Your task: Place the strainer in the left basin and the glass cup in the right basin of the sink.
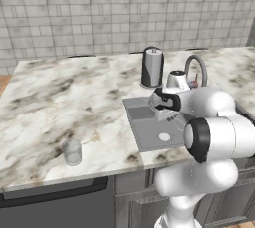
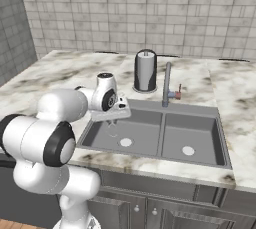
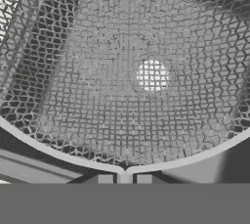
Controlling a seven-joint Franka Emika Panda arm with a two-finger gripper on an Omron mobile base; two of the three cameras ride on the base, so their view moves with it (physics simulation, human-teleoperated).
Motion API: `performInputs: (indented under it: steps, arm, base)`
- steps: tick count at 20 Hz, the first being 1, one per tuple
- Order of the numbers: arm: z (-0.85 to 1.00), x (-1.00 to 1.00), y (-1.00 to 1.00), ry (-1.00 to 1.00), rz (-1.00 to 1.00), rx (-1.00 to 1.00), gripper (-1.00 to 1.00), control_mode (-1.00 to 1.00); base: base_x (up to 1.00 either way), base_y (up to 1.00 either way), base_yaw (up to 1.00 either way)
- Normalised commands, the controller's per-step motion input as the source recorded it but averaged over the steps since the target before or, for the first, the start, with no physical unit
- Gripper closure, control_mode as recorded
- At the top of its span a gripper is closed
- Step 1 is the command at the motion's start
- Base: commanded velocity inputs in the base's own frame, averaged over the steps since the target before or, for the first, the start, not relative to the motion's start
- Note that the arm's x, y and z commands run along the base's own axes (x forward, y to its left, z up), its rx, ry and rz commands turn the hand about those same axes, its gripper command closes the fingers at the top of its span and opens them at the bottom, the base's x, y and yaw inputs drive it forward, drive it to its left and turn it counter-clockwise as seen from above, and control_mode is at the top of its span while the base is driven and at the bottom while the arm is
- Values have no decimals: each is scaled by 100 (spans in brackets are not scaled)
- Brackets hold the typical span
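My gripper (image 2: 113,119) hangs over the left basin (image 2: 102,135) of the dark grey sink (image 2: 220,145), shut on the strainer's thin wire handle. In the hand view the strainer (image 3: 97,86) spreads its silvery mesh bowl just beyond the gripper (image 3: 124,178), and the basin's white drain shows through the mesh. The strainer (image 2: 113,131) looks faint below the hand in the right base view. The right basin (image 2: 197,135) holds nothing. The glass cup (image 1: 72,152) stands upright on the marble counter near its front edge, far left of the sink (image 1: 144,140).
A tall dark steel canister (image 2: 145,70) stands behind the sink, next to the curved grey faucet (image 2: 166,85). Marble counter (image 1: 55,97) stretches wide to the left of the sink. A tiled wall closes off the back.
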Motion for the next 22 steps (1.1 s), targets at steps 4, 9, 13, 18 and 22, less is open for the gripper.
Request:
performInputs:
  steps: [4,9,13,18,22]
  arm:
    - [-16,-6,-19,-5,12,0,100,-100]
    - [-6,-5,-20,-4,25,0,100,-100]
    - [-2,0,-16,-2,36,0,100,-100]
    - [-7,3,-8,0,36,0,100,-100]
    - [-9,9,-6,0,34,0,100,-100]
  base:
    - [0,0,0]
    - [0,0,0]
    - [0,0,0]
    - [0,0,0]
    - [0,0,0]
